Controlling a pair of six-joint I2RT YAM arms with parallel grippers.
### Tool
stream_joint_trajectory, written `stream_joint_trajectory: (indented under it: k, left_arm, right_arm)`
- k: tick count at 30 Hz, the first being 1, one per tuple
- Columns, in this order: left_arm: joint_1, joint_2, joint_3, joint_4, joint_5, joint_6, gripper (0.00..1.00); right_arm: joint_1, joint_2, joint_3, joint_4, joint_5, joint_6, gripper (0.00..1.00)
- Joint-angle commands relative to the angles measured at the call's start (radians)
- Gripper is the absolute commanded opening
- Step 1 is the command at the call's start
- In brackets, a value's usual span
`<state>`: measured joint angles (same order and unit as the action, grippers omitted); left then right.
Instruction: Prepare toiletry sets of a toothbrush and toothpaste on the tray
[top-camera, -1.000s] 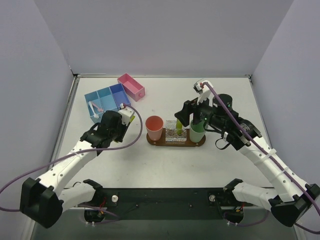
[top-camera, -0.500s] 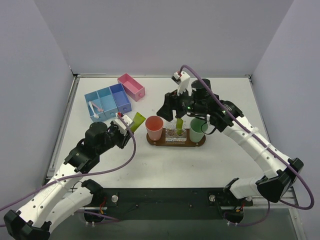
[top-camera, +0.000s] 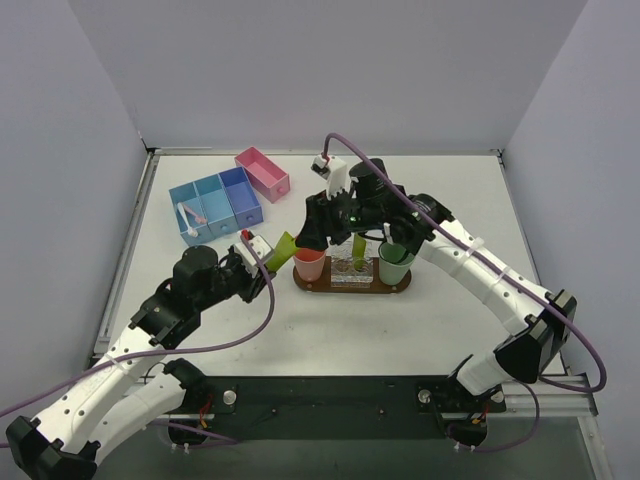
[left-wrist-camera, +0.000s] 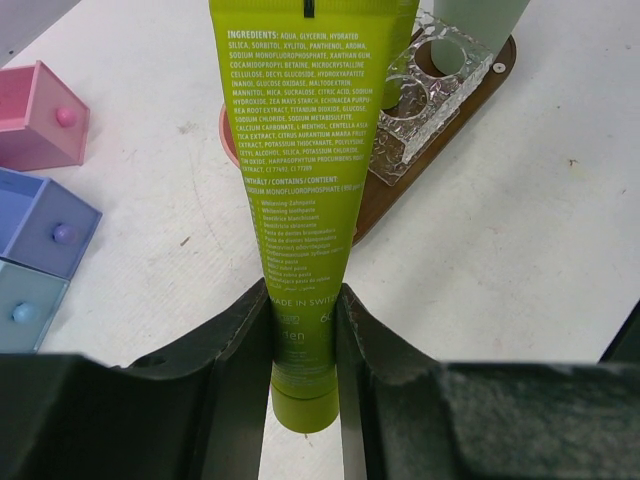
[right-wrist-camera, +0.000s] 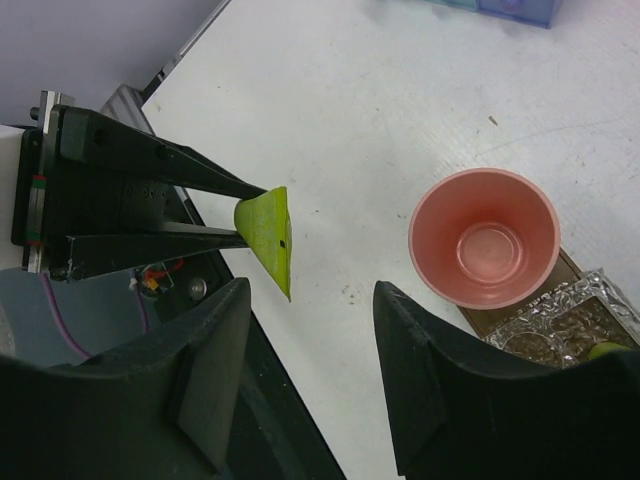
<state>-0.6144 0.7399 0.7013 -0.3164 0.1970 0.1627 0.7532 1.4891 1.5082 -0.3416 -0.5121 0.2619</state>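
My left gripper (top-camera: 264, 259) is shut on the cap end of a yellow-green toothpaste tube (top-camera: 279, 251), whose flat end points at the salmon-pink cup (top-camera: 309, 264). In the left wrist view the fingers (left-wrist-camera: 238, 345) clamp the tube (left-wrist-camera: 305, 190) near its cap. My right gripper (top-camera: 308, 238) hovers open and empty over the pink cup's left side; in its wrist view (right-wrist-camera: 310, 340) it shows the tube's wedge end (right-wrist-camera: 268, 235) and the empty cup (right-wrist-camera: 484, 238). A second tube (top-camera: 358, 243) stands upright on the brown tray (top-camera: 348, 287). A pale toothbrush (top-camera: 189, 216) lies in the blue bin.
A green cup (top-camera: 394, 263) stands on the tray's right end and a clear glass holder (top-camera: 347, 268) in its middle. The blue bin (top-camera: 215, 203) and the pink bin (top-camera: 262, 172) sit at the back left. Both arms crowd around the pink cup.
My right arm swung left from the green cup to above the pink cup. My left arm carried the tube right, closer to the pink cup.
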Motion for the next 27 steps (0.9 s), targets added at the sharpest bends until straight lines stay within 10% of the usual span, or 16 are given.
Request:
stream_joint_trajectory:
  k: [1,18,27]
  left_arm:
    - [-0.007,-0.014,0.004,0.076,0.024,0.011,0.37]
    - [-0.016,-0.011,0.000,0.077,0.013,0.014,0.37]
    - [-0.022,-0.010,0.000,0.076,-0.022,0.006,0.38]
  right_arm:
    - [0.009,0.025,0.053,0.004,-0.045,0.010,0.45]
    - [0.025,0.111,0.073,0.065,-0.137,0.068,0.27]
    - [0.026,0.120,0.075,0.070,-0.160,0.079,0.00]
